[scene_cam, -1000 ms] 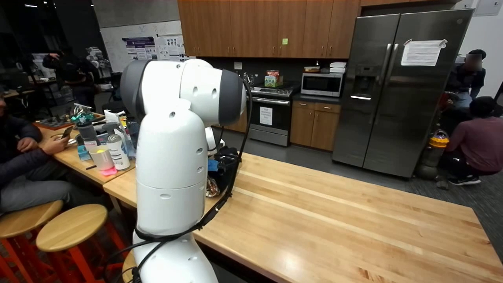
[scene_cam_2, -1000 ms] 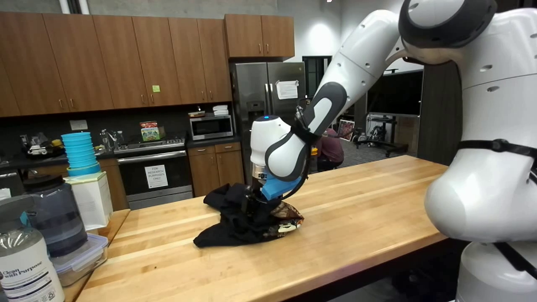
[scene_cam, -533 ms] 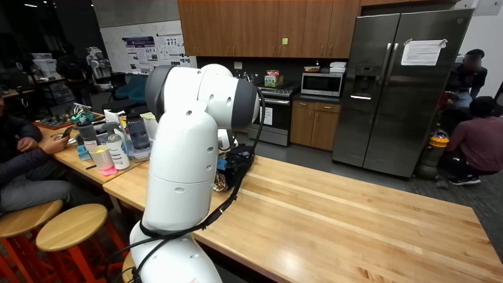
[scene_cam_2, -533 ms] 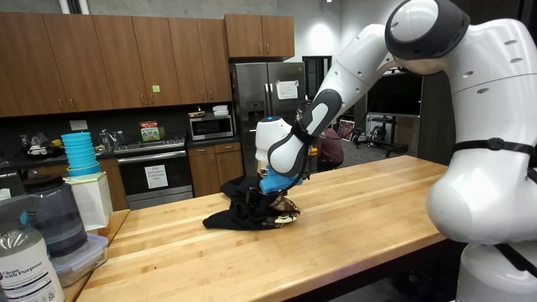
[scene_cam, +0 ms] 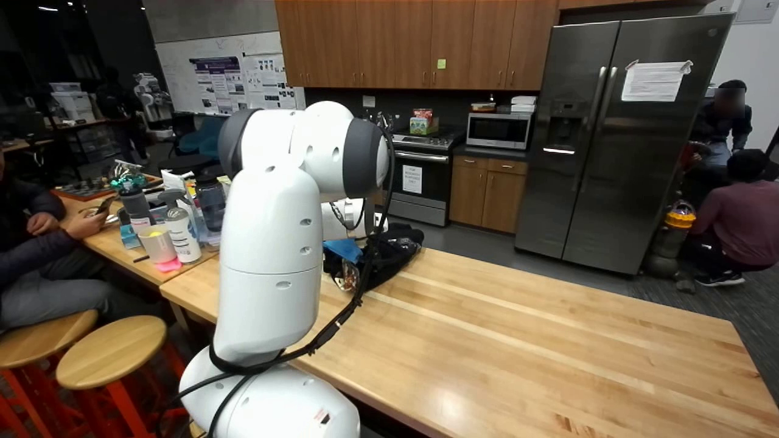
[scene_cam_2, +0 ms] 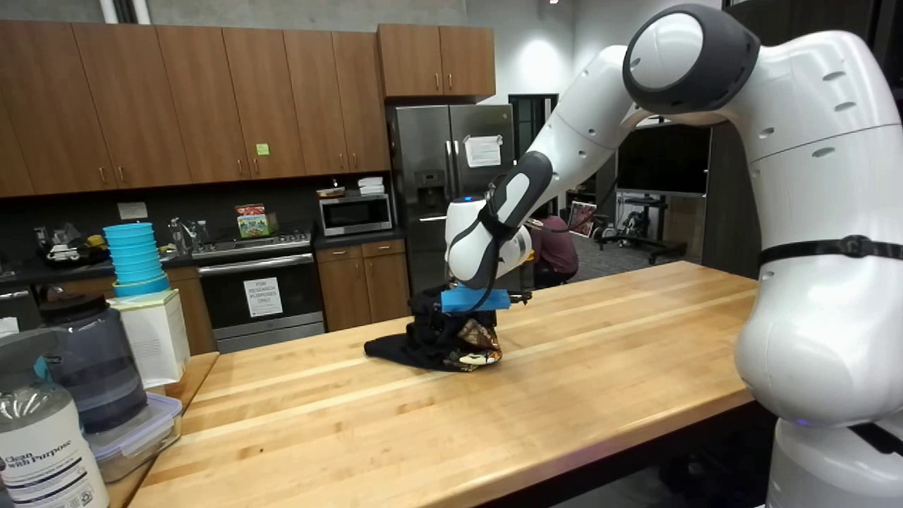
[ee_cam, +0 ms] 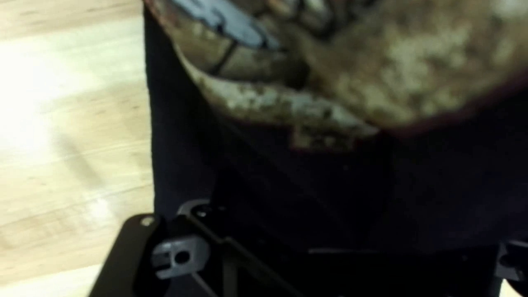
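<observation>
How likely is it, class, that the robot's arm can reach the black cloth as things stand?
Probably yes: the arm slopes down to the black cloth, the open pincer is right by it, and the wrist view shows nothing between them. Contact is unclear.

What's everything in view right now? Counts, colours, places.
Long table: one, pale wood, foreground
Side table: one, pale, adjoining
Cloth: one, black, printed, on long table
Spray bottle: one, white label, side table
Jug: one, dark blue, near bottle
Container: one, clear, lilac lid, by jug
Box: one, white, near jug
Tub stack: one, turquoise, above box
Clutter: uncountable, mixed, side table
Stools: at least two, pale, by side table
Oven: one, black, beyond tables
Cupboards: several, brown, above oven
Fridge: one, grey, beyond tables
Microwave: one, silver, near fridge
People: at least three, dark clothes, around room
Arm: one, white, over long table
Fingers: two, black, spread, at cloth
</observation>
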You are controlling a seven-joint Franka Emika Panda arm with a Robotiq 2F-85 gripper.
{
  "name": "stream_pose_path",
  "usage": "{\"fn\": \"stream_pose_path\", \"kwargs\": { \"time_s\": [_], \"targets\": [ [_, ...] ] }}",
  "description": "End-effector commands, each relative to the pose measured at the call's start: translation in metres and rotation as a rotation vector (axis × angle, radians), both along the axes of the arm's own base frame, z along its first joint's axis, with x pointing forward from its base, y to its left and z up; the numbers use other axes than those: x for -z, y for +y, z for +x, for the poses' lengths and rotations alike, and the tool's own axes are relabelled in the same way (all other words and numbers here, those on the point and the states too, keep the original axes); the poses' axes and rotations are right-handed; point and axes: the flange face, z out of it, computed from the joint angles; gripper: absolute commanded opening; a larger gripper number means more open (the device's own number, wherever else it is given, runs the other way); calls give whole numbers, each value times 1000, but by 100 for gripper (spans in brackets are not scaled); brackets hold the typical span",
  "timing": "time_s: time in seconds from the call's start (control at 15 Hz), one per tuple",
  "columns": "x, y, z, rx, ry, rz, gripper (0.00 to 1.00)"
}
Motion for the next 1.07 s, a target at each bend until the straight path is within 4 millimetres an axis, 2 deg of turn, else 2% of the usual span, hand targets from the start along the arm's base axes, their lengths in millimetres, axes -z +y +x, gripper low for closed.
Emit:
{"fn": "stream_pose_path", "kwargs": {
  "time_s": [0.0,0.2,0.47,0.67,0.87,1.0],
  "targets": [
    [-11,-21,-7,92,-44,37,100],
    [-23,-25,-23,102,-137,86,100],
    [-44,-26,-66,64,-303,156,100],
    [-75,-38,-100,14,-440,209,100],
    [-114,-53,-121,-15,-560,229,100],
    [-131,-57,-136,-35,-625,220,100]
  ]
}}
